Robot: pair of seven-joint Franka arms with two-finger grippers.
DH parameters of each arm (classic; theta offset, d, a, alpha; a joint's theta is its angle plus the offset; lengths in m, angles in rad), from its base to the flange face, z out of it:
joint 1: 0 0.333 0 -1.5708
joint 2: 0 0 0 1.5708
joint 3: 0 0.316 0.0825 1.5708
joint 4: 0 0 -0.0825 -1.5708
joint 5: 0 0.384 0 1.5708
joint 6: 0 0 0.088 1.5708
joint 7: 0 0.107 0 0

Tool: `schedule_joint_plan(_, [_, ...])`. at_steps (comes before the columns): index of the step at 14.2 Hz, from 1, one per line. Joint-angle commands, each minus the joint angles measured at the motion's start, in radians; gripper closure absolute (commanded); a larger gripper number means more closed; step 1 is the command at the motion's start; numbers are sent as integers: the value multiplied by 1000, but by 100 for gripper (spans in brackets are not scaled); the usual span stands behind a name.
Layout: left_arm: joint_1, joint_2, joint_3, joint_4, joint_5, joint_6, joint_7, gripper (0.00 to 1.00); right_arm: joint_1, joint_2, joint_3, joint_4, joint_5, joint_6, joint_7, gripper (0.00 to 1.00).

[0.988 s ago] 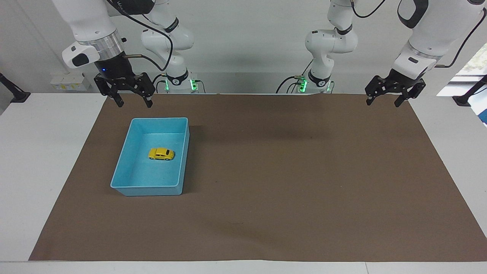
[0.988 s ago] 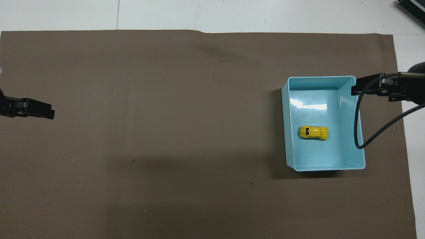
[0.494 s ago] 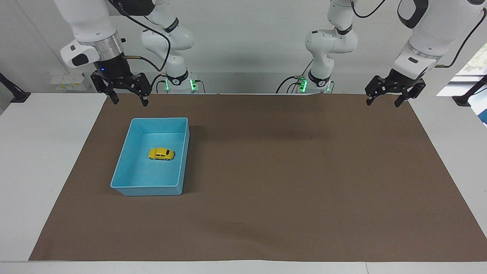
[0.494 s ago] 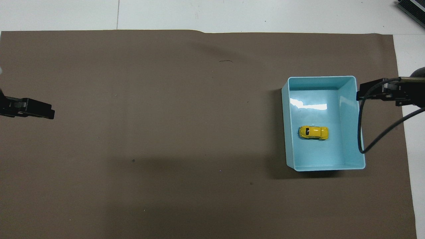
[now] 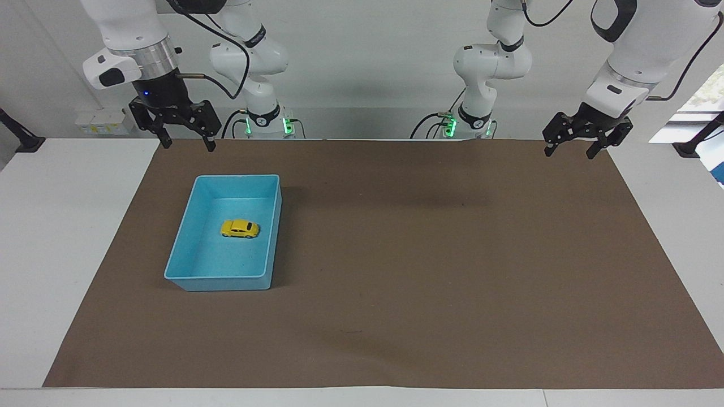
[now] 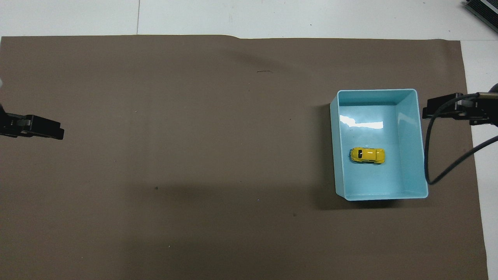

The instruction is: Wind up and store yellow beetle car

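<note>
Yellow and tiny, the toy car (image 5: pixel 240 228) sits on its wheels inside the light blue bin (image 5: pixel 189 246) on the brown mat (image 5: pixel 430 265) covering our counter (image 5: pixel 56 237). Our right claw (image 5: pixel 184 142) hangs spread apart above the mat's corner; our left claw (image 5: pixel 570 151) waits, also spread.

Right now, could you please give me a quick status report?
Right tool open, empty. Left tool open, waiting. Yellow beetle car sits in the light blue bin. Nothing in the way.
</note>
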Motion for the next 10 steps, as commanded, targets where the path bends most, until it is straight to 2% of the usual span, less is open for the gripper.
schedule_joint_plan(1, [6, -19, -4, -15, 9, -10, -9, 0, -14, -9, -5, -3, -5, -11, 0, 0])
schedule_joint_plan(10, [6, -19, -4, -15, 9, -10, -9, 0, -12, -9, -11, -6, 9, -6, 2, 0])
